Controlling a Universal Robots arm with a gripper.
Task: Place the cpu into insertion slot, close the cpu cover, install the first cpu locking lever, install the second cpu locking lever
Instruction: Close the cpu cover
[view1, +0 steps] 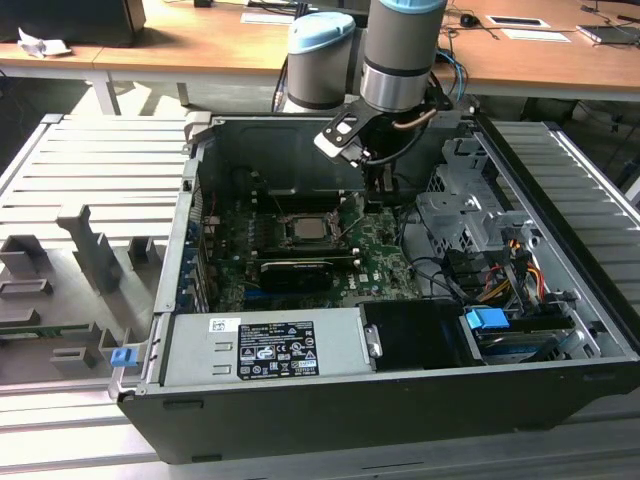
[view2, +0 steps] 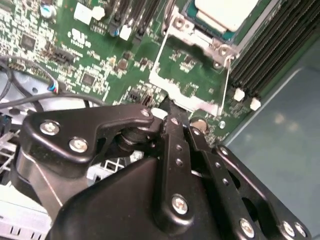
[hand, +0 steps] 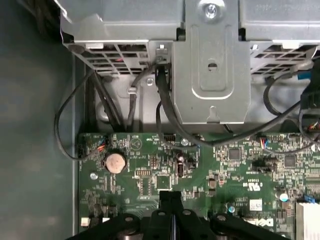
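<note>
**Meeting the open cover, cpu already seated**

Low centre in the second wrist view, the claw (view2: 175, 114) has its fingers pressed together, tips at the free edge of the cover (view2: 192, 102). I cannot tell whether they pinch that edge. The cover lies swung open over the board (view2: 90, 50), with a thin lever (view2: 229, 80) unlatched beside it. At upper right the cpu (view2: 225, 12) rests in the slot (view2: 212, 32). I judge the placing done, with the cover and both levers left. The case (view1: 400, 400) holds the board.
</note>
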